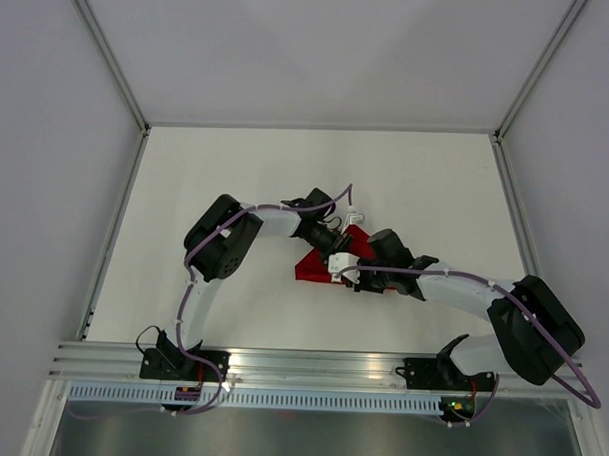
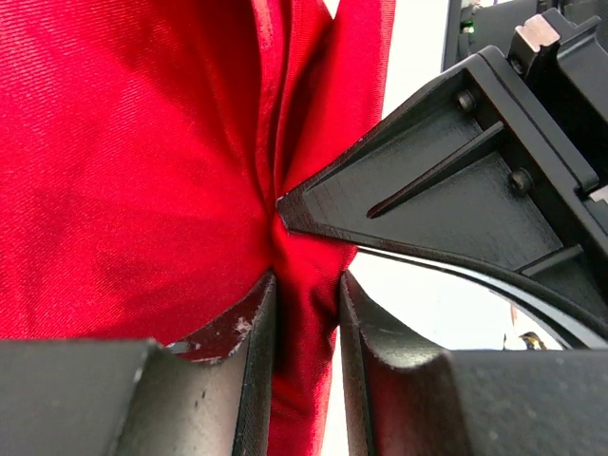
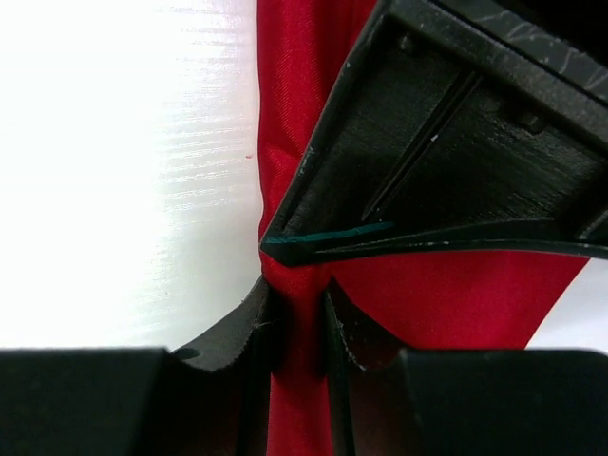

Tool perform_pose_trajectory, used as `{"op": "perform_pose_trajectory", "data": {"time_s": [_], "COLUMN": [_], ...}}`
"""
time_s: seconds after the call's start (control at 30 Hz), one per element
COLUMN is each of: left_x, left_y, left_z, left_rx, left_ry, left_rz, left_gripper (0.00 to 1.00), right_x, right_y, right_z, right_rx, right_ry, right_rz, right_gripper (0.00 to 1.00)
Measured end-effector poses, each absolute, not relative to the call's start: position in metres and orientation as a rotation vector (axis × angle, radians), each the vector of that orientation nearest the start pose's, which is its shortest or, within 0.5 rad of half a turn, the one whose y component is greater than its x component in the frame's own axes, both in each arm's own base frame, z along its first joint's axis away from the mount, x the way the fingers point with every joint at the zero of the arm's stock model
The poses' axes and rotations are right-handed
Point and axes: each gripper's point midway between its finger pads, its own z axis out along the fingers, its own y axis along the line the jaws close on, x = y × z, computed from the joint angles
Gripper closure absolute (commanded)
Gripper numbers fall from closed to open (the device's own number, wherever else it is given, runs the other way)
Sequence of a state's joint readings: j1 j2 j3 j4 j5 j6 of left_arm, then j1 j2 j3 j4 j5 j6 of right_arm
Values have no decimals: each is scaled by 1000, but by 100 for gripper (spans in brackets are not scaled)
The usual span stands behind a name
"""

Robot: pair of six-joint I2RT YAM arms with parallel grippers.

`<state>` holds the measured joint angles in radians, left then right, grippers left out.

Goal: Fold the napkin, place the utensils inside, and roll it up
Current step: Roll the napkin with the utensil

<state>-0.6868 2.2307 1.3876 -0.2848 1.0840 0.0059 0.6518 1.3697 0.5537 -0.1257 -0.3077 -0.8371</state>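
The left gripper [image 2: 307,287] and the right gripper [image 3: 296,293] meet nose to nose over the middle of the white table [image 1: 217,165]. The napkin [image 1: 311,267] is caught right between them, and from above it's a bunched red wedge partly hidden under the black hardware. In the left wrist view, the left jaws are closed tight on a gathered ridge of the red cloth. The fabric is squeezed into a narrow band in the grip and fans out in creases above it. The right wrist view tells the same story: the right jaws are clamped on a thin pinched fold, with the cloth running straight down through them. The two grips sit just beside each other (each camera catches the other gripper's pointed tip against the cloth just above its own). Whether the pinched part is off the surface, I cannot tell.
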Motion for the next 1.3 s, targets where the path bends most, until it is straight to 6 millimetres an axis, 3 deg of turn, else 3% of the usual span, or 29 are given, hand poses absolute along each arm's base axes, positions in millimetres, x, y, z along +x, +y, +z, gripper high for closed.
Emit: {"op": "perform_pose_trajectory", "data": {"time_s": [0.1,0.37,0.6,0.77,0.9,1.07,1.2,1.3], "left_x": [228,256,300,316,313,304,285,272], "left_y": [-384,-374,-355,-334,-313,-298,-297,-309], "left_z": [21,32,72,102,113,110,100,98], "left_rx": [1209,1155,1052,937,832,769,776,821], "left_ry": [2358,2401,2319,2231,2170,2109,2073,2038], "left_rz": [-1636,-1353,-1116,-968,-892,-825,-756,-701], "left_gripper": [60,50,49,48,47,47,46,46], "right_x": [227,230,235,239,241,243,244,244], "right_y": [205,205,202,199,197,197,198,198], "right_z": [16,13,13,13,13,13,13,13], "right_rx": [-1779,-1784,-1794,-1781,-1742,-1696,-1665,-1650], "right_ry": [1749,1830,1932,2004,2071,2155,2221,2251], "right_rz": [325,435,692,901,1067,1215,1297,1329], "right_gripper": [88,89,90,90,89,89,89,89]}}
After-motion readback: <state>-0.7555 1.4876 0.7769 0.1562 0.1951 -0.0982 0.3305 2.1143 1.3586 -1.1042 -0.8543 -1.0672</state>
